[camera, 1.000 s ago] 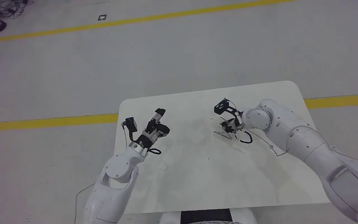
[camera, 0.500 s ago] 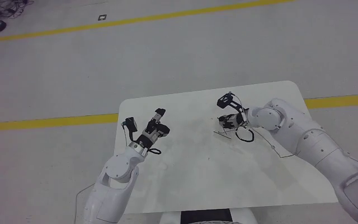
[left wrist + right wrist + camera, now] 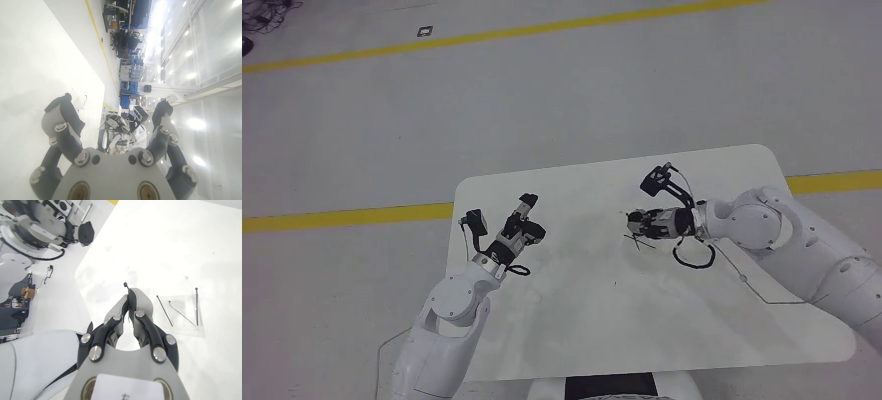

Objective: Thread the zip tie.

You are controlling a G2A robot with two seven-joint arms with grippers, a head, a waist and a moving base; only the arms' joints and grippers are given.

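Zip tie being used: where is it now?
In the right wrist view, the zip tie is pinched in the shut right hand, head sticking out, over the table beside three spare ties on a clear sheet.

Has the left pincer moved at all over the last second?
No. In the top view the left pincer stays open over the same spot near the table's left edge.

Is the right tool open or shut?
Shut: the right tool clamps a black zip tie between closed fingers; its head sticks out beyond them.
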